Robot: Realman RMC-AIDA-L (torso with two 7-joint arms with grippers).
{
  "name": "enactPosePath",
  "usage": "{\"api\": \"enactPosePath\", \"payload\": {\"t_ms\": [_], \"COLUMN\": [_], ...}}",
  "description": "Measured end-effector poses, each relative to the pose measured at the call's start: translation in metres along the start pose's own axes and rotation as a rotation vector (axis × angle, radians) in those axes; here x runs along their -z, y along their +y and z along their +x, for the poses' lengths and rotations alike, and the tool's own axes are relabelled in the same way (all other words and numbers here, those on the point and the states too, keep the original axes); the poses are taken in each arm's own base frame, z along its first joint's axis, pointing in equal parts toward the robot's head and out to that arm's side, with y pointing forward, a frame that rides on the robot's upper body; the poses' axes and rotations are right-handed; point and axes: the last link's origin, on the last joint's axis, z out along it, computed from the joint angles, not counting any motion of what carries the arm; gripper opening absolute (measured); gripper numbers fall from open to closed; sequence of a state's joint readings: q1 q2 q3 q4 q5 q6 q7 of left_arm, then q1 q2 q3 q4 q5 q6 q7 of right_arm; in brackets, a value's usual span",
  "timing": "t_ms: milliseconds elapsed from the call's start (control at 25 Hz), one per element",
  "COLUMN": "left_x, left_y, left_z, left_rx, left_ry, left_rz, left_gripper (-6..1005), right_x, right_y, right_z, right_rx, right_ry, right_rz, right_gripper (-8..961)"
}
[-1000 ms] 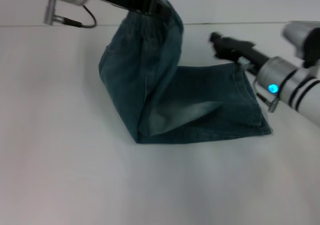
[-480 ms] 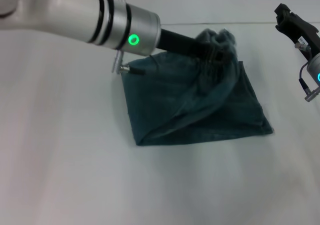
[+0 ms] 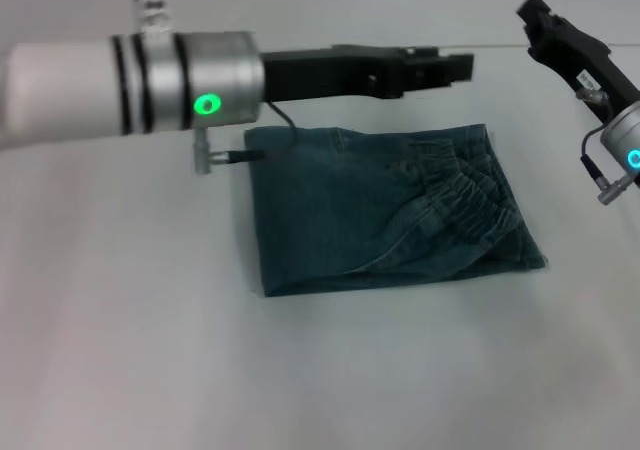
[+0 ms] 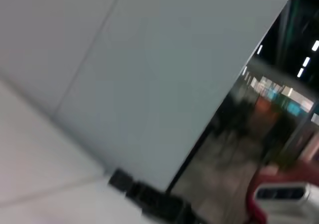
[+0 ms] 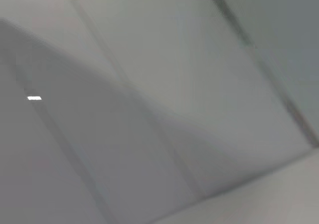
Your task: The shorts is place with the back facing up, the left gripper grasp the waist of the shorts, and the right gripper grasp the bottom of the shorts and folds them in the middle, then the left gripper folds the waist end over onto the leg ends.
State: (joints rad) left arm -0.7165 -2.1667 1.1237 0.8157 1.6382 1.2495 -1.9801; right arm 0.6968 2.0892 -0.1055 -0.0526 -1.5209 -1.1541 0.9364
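Since the earlier frame the black two-fingered left gripper (image 3: 455, 68) has let go and moved away; fingers spread, above the far edge of the faded blue-green denim shorts (image 3: 385, 210). These lie folded flat on the white table (image 3: 130, 350), puckered elastic waist (image 3: 455, 185) atop the leg ends. Black right gripper (image 3: 545, 25) is raised far right; jaw state unclear. Wrist views show walls and, in the left one, the room beyond.

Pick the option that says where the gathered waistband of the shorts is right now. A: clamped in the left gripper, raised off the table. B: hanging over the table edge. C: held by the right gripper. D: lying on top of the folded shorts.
D: the waist of the shorts lies on the shorts, and the left gripper and right gripper are both clear of it.
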Motion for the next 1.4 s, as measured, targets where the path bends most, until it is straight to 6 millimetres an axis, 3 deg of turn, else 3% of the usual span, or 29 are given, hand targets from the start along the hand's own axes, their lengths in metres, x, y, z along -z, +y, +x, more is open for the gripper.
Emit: {"api": "enactPosePath", "payload": {"t_ms": [160, 200, 240, 320, 360, 400, 480, 560, 600, 680, 920, 1120, 1400], "left_x": [0.045, 0.058, 0.058, 0.104, 0.111, 0.135, 0.142, 0.157, 0.167, 0.17, 0.18, 0.176, 0.174], "left_y": [-0.009, -0.013, -0.013, -0.022, -0.022, -0.022, -0.022, -0.017, -0.014, -0.014, -0.014, -0.014, -0.013], "left_z": [-0.009, -0.012, -0.012, -0.028, -0.031, -0.044, -0.048, -0.063, -0.076, -0.08, -0.102, -0.105, -0.106], "left_rx": [0.033, 0.045, 0.045, 0.075, 0.077, 0.076, 0.072, 0.054, 0.051, 0.052, 0.079, 0.083, 0.088], "left_ry": [0.13, 0.156, 0.156, 0.234, 0.242, 0.261, 0.261, 0.219, 0.154, 0.134, 0.0, -0.027, -0.03], "left_rz": [0.0, 0.011, 0.011, 0.059, 0.066, 0.085, 0.089, 0.086, 0.088, 0.092, 0.128, 0.125, 0.117], "left_gripper": [500, 538, 577, 657, 699, 740, 824, 861, 880, 917, 932, 933, 932], "right_x": [0.005, 0.012, 0.012, 0.025, 0.033, 0.051, 0.059, 0.079, 0.099, 0.107, 0.138, 0.14, 0.139], "right_y": [0.007, 0.011, 0.011, 0.014, 0.015, 0.014, 0.012, 0.004, -0.001, -0.003, -0.018, -0.021, -0.021], "right_z": [-0.019, -0.032, -0.032, -0.042, -0.047, -0.056, -0.06, -0.064, -0.066, -0.067, -0.057, -0.046, -0.044], "right_rx": [-0.063, -0.113, -0.113, -0.101, -0.079, -0.025, 0.002, 0.056, 0.091, 0.103, 0.116, 0.112, 0.125], "right_ry": [0.047, 0.089, 0.089, 0.136, 0.168, 0.254, 0.299, 0.429, 0.532, 0.566, 0.682, 0.726, 0.727], "right_rz": [-0.166, -0.259, -0.259, -0.343, -0.386, -0.453, -0.471, -0.489, -0.511, -0.52, -0.456, -0.428, -0.422], "right_gripper": [143, 149, 154, 165, 170, 207, 281, 355, 392, 641, 705, 758, 739]}}
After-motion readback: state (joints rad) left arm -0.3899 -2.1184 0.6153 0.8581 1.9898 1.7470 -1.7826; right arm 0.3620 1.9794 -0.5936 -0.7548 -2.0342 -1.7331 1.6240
